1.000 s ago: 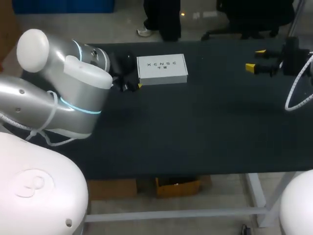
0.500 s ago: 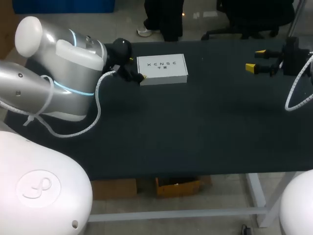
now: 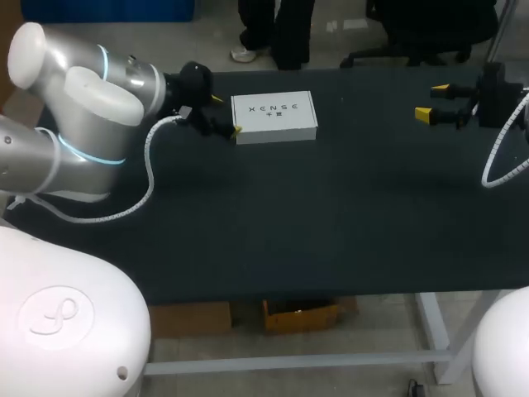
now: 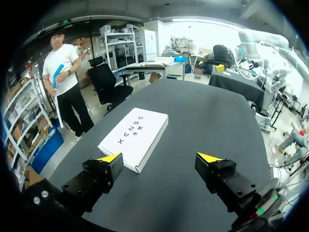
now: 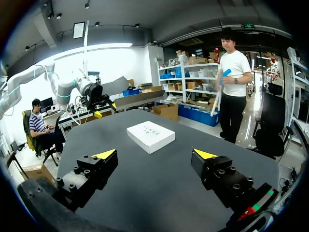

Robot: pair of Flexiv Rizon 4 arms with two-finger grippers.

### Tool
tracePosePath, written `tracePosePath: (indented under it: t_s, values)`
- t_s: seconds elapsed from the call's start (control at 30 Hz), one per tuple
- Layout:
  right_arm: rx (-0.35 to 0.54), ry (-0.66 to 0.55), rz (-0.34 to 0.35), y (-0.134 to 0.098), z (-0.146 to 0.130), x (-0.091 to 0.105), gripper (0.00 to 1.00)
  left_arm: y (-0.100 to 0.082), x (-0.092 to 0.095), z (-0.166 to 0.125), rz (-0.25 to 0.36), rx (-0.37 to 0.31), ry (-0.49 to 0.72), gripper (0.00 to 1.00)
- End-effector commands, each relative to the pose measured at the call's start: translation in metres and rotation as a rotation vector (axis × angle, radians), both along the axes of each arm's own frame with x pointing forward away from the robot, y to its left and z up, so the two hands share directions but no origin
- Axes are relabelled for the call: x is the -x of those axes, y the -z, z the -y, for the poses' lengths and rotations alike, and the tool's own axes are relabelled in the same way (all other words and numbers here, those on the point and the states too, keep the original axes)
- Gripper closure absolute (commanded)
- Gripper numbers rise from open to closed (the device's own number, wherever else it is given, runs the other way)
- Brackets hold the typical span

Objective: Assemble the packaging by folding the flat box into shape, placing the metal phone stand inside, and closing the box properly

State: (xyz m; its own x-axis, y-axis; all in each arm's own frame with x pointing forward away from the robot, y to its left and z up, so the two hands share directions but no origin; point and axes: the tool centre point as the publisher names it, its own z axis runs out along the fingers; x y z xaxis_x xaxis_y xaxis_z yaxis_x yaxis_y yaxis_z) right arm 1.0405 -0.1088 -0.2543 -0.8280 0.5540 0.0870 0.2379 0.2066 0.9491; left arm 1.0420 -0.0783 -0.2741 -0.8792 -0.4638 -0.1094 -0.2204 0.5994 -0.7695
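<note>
A white, flat box (image 3: 274,117) with print on its lid lies closed at the far middle of the black table (image 3: 331,231). My left gripper (image 3: 226,115) stands open just beside the box's left end, one yellow tip near its front corner. In the left wrist view the box (image 4: 135,137) lies ahead of the open left gripper (image 4: 159,157), toward one finger's side, not between the fingers. My right gripper (image 3: 431,100) hangs open at the far right, well away from the box. Its wrist view shows the box (image 5: 150,136) far ahead of the open right gripper (image 5: 154,153). No metal phone stand shows.
The left arm's white cable (image 3: 147,186) loops low over the table's left part. The right arm's cable (image 3: 502,161) hangs at the right edge. The table's front edge (image 3: 331,291) runs across the near side.
My left arm's elbow and forearm have swung left and back, uncovering its gripper, which stays by the box's left end. The box and the right arm have not moved.
</note>
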Motion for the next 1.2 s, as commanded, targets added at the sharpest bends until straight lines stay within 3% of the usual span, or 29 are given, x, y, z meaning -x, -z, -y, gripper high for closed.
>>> tracePosePath:
  t_s: [0.03,0.2,0.5,0.53,0.7,0.83,1.0,1.2]
  values:
    - [-0.002,-0.001,0.002,0.0,0.001,0.0,0.0,0.0,-0.009,0.006,0.051,-0.077,0.078,0.0]
    - [-0.002,-0.001,0.002,0.0,0.001,0.0,0.0,-0.003,-0.006,0.005,0.154,-0.113,0.167,0.0]
    - [-0.002,-0.001,0.002,0.0,0.001,0.0,0.0,-0.013,0.002,0.002,0.231,-0.111,0.135,0.0]
    - [-0.002,-0.001,0.002,0.0,0.001,0.0,0.0,-0.014,0.003,0.002,0.238,-0.112,0.112,0.0]
    - [-0.002,-0.001,0.002,0.0,0.001,0.0,0.0,-0.021,0.001,0.0,0.155,-0.021,-0.094,0.0]
    - [-0.002,-0.001,0.002,0.0,0.001,0.0,0.0,-0.025,0.006,0.003,0.141,0.011,-0.176,0.0]
    - [-0.002,-0.001,0.002,0.0,0.001,0.0,0.0,-0.025,0.01,0.006,0.172,-0.01,-0.243,0.0]
    - [-0.002,-0.001,0.002,0.0,0.001,0.0,0.0,-0.023,0.014,0.008,0.303,-0.093,-0.231,0.0]
